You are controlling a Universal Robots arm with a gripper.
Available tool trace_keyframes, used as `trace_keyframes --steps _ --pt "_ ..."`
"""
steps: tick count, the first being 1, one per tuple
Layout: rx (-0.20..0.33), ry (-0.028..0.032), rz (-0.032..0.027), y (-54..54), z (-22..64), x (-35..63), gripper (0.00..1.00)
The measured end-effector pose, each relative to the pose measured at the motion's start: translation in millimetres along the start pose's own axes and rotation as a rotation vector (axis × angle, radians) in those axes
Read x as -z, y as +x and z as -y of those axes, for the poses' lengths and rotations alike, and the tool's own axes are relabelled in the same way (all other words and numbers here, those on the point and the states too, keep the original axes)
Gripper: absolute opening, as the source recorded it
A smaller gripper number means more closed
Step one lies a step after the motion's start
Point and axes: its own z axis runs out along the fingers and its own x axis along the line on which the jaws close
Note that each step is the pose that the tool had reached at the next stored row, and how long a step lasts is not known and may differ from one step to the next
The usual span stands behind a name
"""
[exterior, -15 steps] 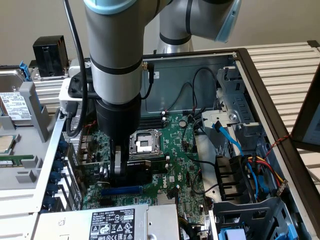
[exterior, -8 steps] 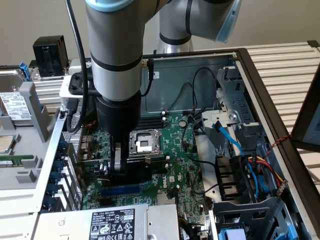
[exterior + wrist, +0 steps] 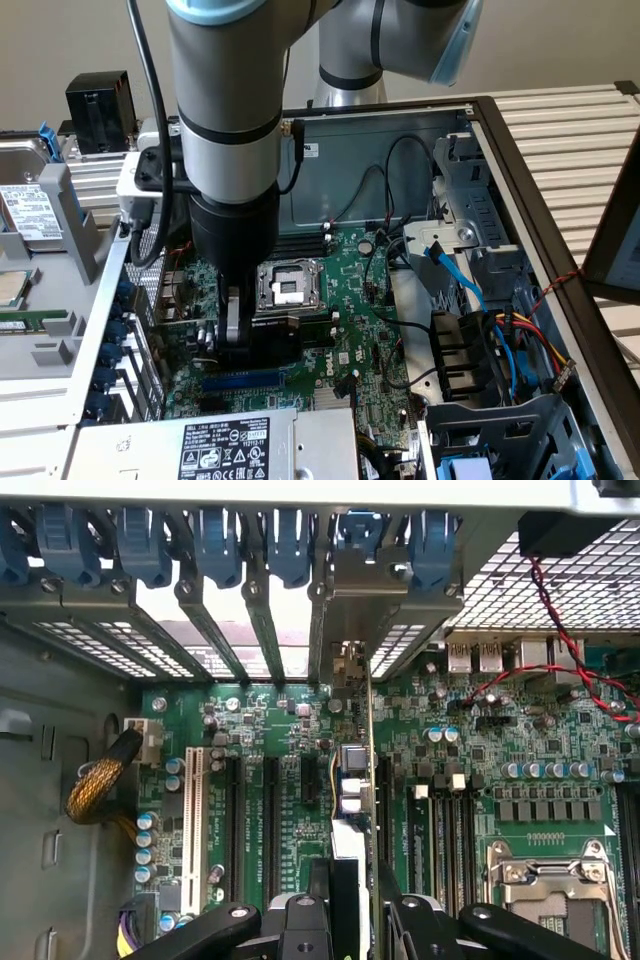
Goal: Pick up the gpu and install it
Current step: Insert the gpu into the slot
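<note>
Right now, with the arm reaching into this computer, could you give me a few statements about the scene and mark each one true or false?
1. The gripper holds the gpu on edge, down at the motherboard. True.
2. A cooler covers the CPU socket. False: the socket is bare.
3. The computer case is closed. False: it lies open.
4. Blue clips line the rear slot openings. True.

The exterior view looks steeply down into the open case (image 3: pixel 350 160), the arm (image 3: pixel 225 100) entering from 12 o'clock. The wrist view sits close above the motherboard (image 3: pixel 470 740), facing the slot covers (image 3: pixel 205 620). Both share the socket (image 3: pixel 287 288).
</note>
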Motion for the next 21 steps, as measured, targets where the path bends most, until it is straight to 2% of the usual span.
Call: trace_keyframes --steps 6,12,19,21 --pt "0.000 -0.0018 -0.0004 -0.1 -0.4 -0.8 0.28" --pt "-0.001 -0.0020 -0.0025 -0.1 -0.7 -3.0 0.28" --pt "0.000 -0.0018 -0.0023 -0.1 -0.5 -3.9 0.28" --pt "-0.001 -0.0022 -0.0044 0.0 -0.4 -4.7 0.28"
